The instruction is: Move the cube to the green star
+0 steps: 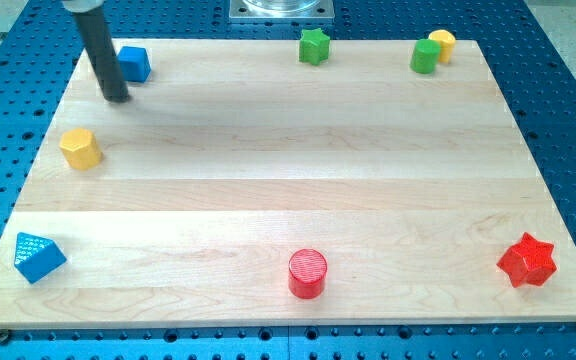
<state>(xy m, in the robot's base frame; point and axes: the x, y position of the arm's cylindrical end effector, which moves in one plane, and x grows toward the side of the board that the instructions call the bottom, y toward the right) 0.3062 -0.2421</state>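
The blue cube [134, 63] sits near the board's top left corner. The green star [314, 46] sits at the top edge, right of the middle and far to the cube's right. My tip [116, 98] rests on the board just left of and below the cube, close to its lower left side; I cannot tell if it touches it. The dark rod rises from the tip toward the view's top left.
A yellow hexagonal block [80, 148] lies at the left. A blue wedge-like block [38, 256] is at the bottom left. A red cylinder [307, 273] is at the bottom middle, a red star [527, 261] at the bottom right. A green cylinder [425, 56] and a yellow block [442, 43] sit together at the top right.
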